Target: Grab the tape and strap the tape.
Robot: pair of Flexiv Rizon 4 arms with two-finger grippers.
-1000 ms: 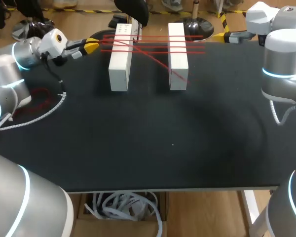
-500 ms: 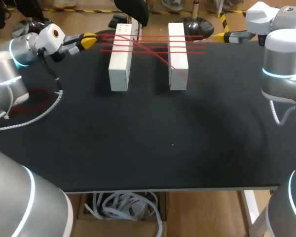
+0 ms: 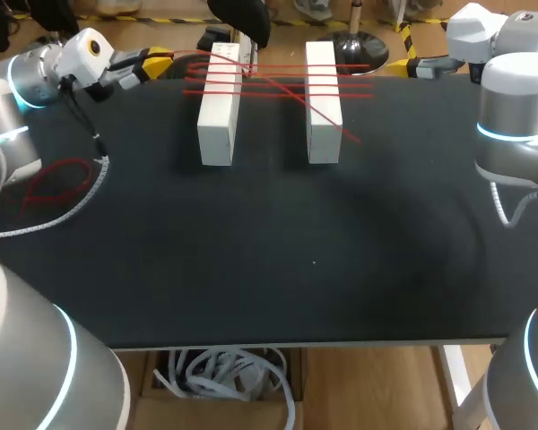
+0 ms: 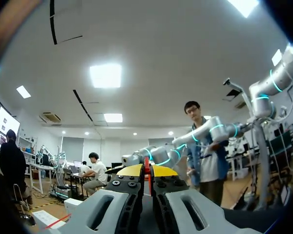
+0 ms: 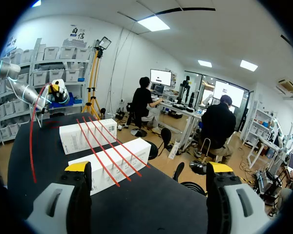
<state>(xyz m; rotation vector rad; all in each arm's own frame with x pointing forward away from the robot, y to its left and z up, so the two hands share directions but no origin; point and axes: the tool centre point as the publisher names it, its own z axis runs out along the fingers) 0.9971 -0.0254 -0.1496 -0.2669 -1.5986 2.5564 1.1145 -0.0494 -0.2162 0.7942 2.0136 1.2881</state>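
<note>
Two white blocks [image 3: 219, 106] [image 3: 323, 100] lie side by side at the table's far end, and several strands of red tape [image 3: 278, 79] run across both. One strand slants off past the right block onto the table. My left gripper [image 3: 159, 63] hovers at the far left, just left of the left block, shut on the tape; in its wrist view the red tape [image 4: 147, 174] stands pinched between the yellow tips [image 4: 146, 170]. My right gripper [image 3: 403, 65] waits open at the far right edge, and in its view [image 5: 149, 170] the blocks [image 5: 110, 163] and tape [image 5: 105, 151] lie ahead.
A loose loop of red tape [image 3: 56, 182] lies on the black table [image 3: 278, 251] at the left, beside my left arm's white coiled cable [image 3: 76, 202]. The near half of the table holds nothing else.
My left gripper has moved back and to the left with the tape in it. The slanted strand's free end has swung right, and the loose loop at the left has shifted.
</note>
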